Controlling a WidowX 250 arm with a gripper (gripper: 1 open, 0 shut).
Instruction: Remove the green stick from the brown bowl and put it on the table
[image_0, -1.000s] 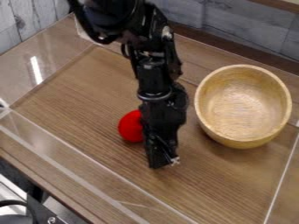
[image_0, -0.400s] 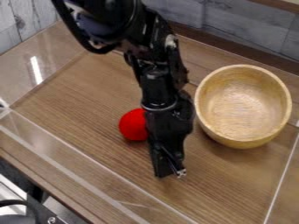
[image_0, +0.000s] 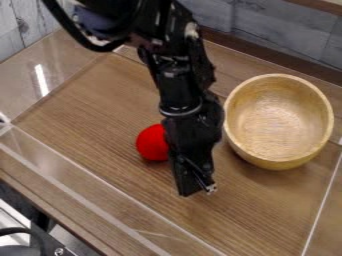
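The brown bowl (image_0: 278, 120) sits at the right of the table (image_0: 94, 110), and its inside shows only bare wood. The green stick does not show anywhere in the camera view. My gripper (image_0: 198, 187) points steeply down to the left of the bowl, its tips close above the tabletop. The jaws look closed together, with nothing visible between them. The black arm (image_0: 174, 80) reaches down from the upper left.
A red ball (image_0: 152, 143) lies on the table just left of the gripper, partly behind the arm. Low clear acrylic walls (image_0: 160, 232) edge the table at the front and sides.
The gripper has shifted slightly to the right and the arm's upper links have leaned left. The bowl and the ball have not moved.
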